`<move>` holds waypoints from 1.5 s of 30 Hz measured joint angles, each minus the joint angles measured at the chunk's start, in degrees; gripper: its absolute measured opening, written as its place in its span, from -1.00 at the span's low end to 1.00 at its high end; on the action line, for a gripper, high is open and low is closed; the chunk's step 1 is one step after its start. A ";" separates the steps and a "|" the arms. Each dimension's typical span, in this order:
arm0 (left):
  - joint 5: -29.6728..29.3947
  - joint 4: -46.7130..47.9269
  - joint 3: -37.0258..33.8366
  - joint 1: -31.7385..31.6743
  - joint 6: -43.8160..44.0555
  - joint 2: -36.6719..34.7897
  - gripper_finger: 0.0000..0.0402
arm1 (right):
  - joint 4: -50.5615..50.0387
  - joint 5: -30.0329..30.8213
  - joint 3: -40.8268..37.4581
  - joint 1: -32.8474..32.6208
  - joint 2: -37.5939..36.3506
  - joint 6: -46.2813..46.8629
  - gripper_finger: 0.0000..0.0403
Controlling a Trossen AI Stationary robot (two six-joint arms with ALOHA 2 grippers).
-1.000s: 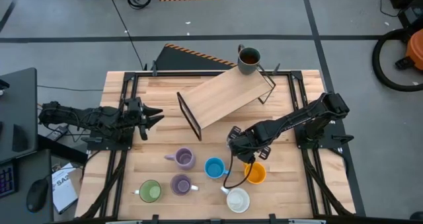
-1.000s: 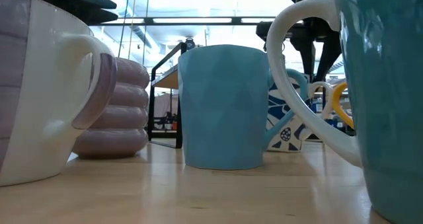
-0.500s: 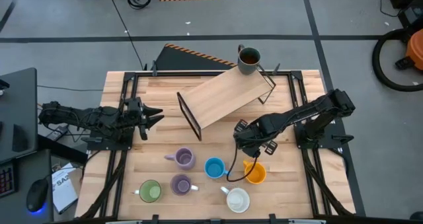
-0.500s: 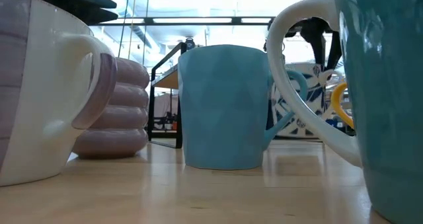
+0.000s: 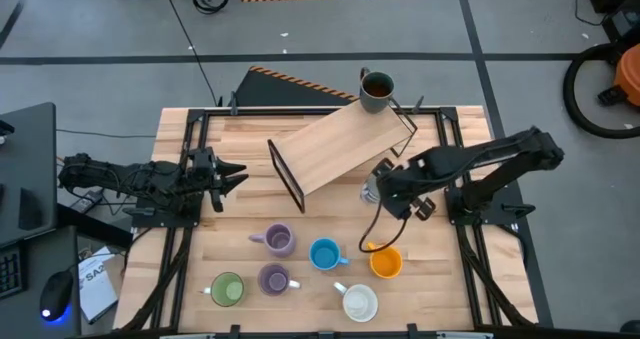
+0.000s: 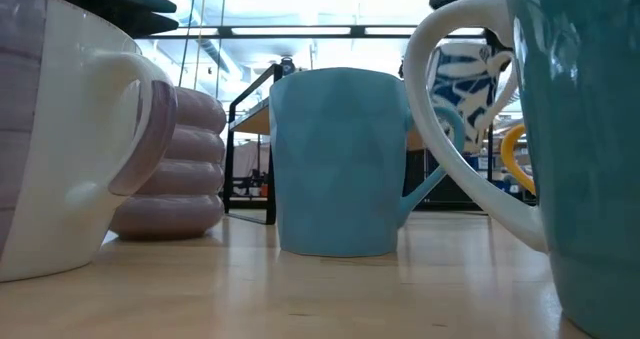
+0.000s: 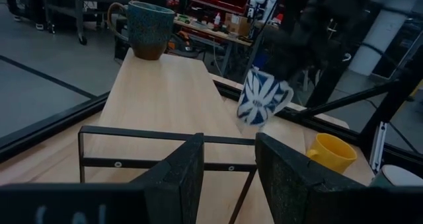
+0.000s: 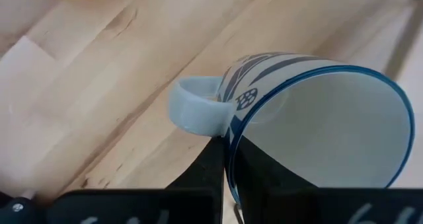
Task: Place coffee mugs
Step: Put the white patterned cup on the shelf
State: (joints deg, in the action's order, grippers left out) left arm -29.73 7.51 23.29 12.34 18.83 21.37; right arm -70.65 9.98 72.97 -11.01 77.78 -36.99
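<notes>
Workshop floor surrounds a wooden table (image 5: pixel 250 139) bearing a raised wooden shelf (image 5: pixel 335 149). One dark mug (image 5: pixel 376 89) already stands on the shelf's far end. Six mugs wait near the front edge: two purple (image 5: pixel 279 240) (image 5: pixel 274 278), blue (image 5: pixel 324 253), orange (image 5: pixel 386 263), green (image 5: pixel 227 289), white (image 5: pixel 359 302). The right gripper (image 5: pixel 385 187) is closed on the rim of a blue-patterned white mug (image 7: pixel 262 98), held clear of the table beside the shelf's long front side. Judged: placement has barely begun.

The left gripper (image 5: pixel 226 172) waits at the left side, fingers apart and holding nothing. Only the right wrist view shows the pinch on the rim; the left wrist and low views show the mug's pattern and the height at which it hangs.
</notes>
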 joint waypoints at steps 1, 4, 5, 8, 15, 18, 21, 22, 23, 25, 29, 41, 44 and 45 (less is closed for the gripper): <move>0.00 0.00 0.00 0.00 -0.18 0.00 -0.29 | -0.08 0.50 0.00 0.09 -0.93 -0.02 -0.89; -0.02 -0.02 0.00 0.00 -0.54 0.00 -0.29 | -1.30 2.67 0.00 0.74 -3.57 0.52 -0.89; -0.02 -0.01 0.00 0.00 -0.59 0.00 -0.29 | -1.84 3.51 0.00 1.05 -4.39 1.16 -0.88; -0.02 -0.02 0.00 0.00 -0.57 0.00 -0.29 | -2.57 4.46 0.00 2.03 -6.61 2.87 -0.88; -0.02 -0.02 -0.02 0.00 -0.57 0.00 -0.29 | -3.11 8.64 0.05 3.16 -10.91 2.49 -0.88; -0.02 -0.02 -0.02 0.00 -1.27 0.00 -0.29 | -4.46 10.49 1.46 4.27 -11.57 2.35 -0.89; -0.02 -0.02 -0.02 0.00 -1.50 0.00 -0.29 | -6.26 12.58 4.48 5.31 -11.37 0.97 -0.89; -0.02 -0.02 -0.02 0.00 -1.51 0.00 -0.29 | -6.29 13.00 5.41 5.73 -11.29 0.15 -0.89; -0.02 -0.02 -0.02 0.01 -1.51 0.00 -0.29 | -6.30 13.02 6.50 6.26 -11.08 -0.58 -0.89; -0.02 -0.02 -0.02 0.02 -1.51 0.00 -0.29 | -6.97 13.01 8.65 7.48 -10.51 -1.41 -0.89; -0.02 0.00 -0.02 0.01 -1.53 0.01 -0.29 | -8.68 12.67 10.46 10.63 -10.50 -3.99 -0.89; -0.02 0.04 -0.02 0.00 -1.66 0.00 -0.29 | -10.48 9.20 9.77 21.46 -8.22 -10.67 -0.87; -0.02 0.04 -0.02 0.00 -1.66 0.02 -0.29 | -12.31 9.15 9.75 24.17 -7.18 -12.84 -0.88; -0.02 0.04 -0.02 0.00 -1.66 0.00 -0.29 | -12.95 9.09 9.75 25.11 -6.92 -13.68 -0.88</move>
State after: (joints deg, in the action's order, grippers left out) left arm -29.76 7.55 23.27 12.34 17.17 21.37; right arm -83.60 19.08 82.72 14.09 70.87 -50.67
